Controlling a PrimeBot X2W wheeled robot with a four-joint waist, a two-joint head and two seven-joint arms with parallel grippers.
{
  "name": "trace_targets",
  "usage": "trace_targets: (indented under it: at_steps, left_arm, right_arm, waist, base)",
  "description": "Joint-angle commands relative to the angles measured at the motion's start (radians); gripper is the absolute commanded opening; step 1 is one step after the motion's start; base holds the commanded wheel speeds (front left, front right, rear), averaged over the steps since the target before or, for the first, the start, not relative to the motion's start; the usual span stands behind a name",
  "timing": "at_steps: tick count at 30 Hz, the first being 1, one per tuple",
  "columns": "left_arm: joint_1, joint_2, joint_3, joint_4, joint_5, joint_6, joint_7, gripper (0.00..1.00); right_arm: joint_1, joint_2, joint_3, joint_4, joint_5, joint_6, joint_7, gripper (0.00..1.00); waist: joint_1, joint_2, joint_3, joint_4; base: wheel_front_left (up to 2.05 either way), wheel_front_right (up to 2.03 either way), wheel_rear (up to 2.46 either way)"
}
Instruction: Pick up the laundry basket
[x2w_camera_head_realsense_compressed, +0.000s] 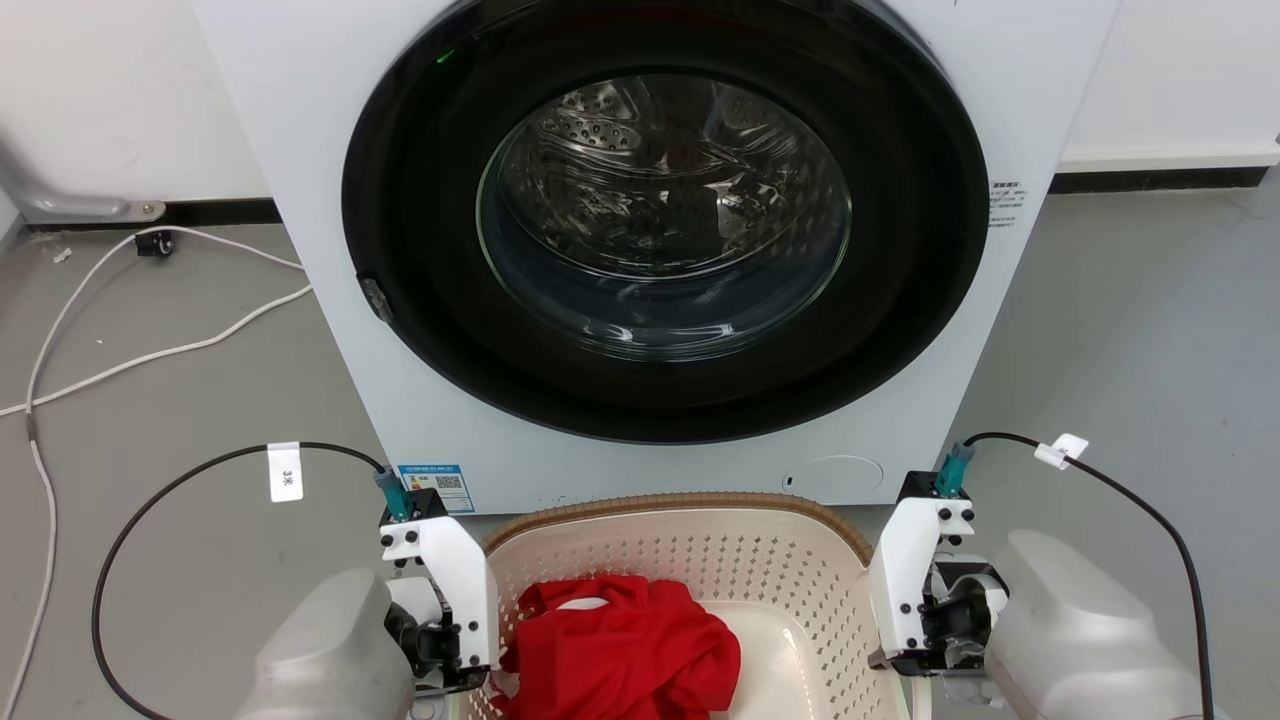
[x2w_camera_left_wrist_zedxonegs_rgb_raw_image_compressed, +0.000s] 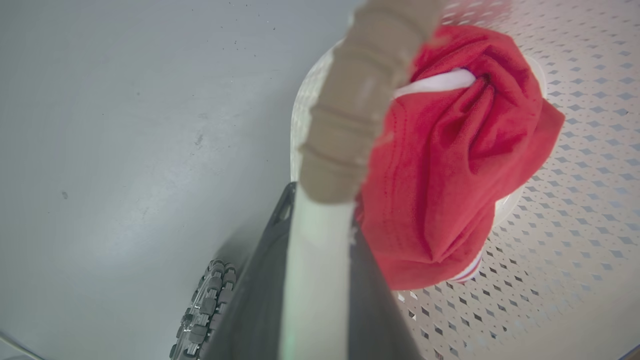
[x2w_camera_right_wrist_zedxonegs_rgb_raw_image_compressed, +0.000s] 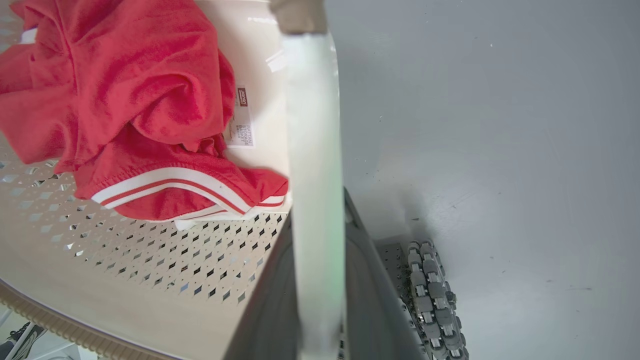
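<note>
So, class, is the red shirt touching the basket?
Touching. The right wrist view shows the red shirt lying on the perforated inside of the basket.

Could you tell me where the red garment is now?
Head view, bottom centre: the red garment lies in the laundry basket, nearer the left gripper, before the washer.

The basket (x2w_camera_head_realsense_compressed: 690, 502) is cream-white perforated plastic, rounded-rectangular, with a brown woven-look rim. It stands upright, mouth up, just in front of the washer (x2w_camera_head_realsense_compressed: 430, 440). A red garment (x2w_camera_head_realsense_compressed: 620, 650) lies bunched in its left half.
</note>
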Motion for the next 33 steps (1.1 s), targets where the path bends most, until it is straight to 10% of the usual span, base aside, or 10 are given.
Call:
trace_targets:
  at_steps: [1,33]
  left_arm:
    - [0.006,-0.002,-0.001,-0.003,-0.005,0.001,0.001,0.0]
    - [0.002,0.001,-0.022,-0.004,-0.019,0.001,-0.037,0.0]
  right_arm:
    - [0.007,0.001,-0.004,-0.001,-0.001,0.0,-0.005,0.0]
    - [0.035,-0.001,-0.038,-0.001,-0.037,0.0,0.02,0.0]
  waist:
    - [0.0,0.0,0.0,0.001]
    - [0.0,0.0,-0.003,0.006]
  base:
    - [0.0,0.0,0.0]
    - [0.0,0.0,0.0]
